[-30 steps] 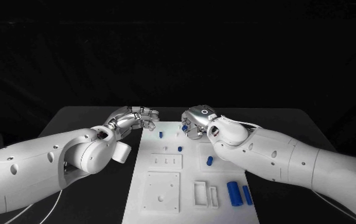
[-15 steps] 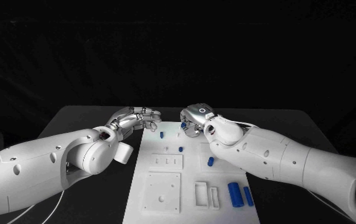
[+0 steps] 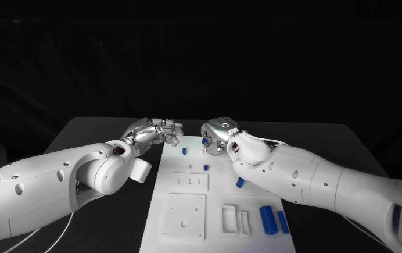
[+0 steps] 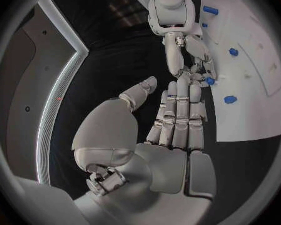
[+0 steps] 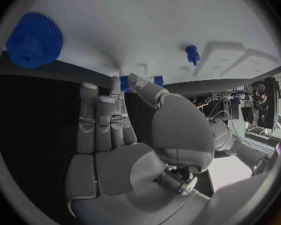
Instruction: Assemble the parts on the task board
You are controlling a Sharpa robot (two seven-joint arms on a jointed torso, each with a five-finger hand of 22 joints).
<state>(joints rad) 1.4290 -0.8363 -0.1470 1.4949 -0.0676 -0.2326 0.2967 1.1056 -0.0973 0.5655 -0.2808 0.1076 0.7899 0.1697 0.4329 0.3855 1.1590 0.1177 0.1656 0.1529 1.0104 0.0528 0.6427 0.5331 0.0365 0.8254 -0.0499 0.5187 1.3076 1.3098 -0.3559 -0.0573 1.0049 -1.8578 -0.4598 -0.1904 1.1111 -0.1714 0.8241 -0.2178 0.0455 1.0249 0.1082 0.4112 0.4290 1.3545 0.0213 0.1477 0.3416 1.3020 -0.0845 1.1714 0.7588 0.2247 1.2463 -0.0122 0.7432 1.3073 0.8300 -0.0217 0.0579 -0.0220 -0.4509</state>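
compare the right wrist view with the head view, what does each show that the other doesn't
Right wrist view alone: a blue gear on the task board.

Head view alone: two long blue cylinders at the board's near end, the rectangular recesses, and the left hand.

Both: the white board, the right hand at its far end, and a small blue peg standing in it.

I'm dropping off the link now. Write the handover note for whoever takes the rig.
Left hand: holds nothing, fingers partly curled, beside the far left corner of the white rectangular task board.
Right hand: over the board's far end, apparently pinching a small blue part.
On the board: short blue peg and second peg standing, blue piece mid-right, two long blue cylinders lying near right, blue gear.
Left: seat the pinched part, then the loose ones.
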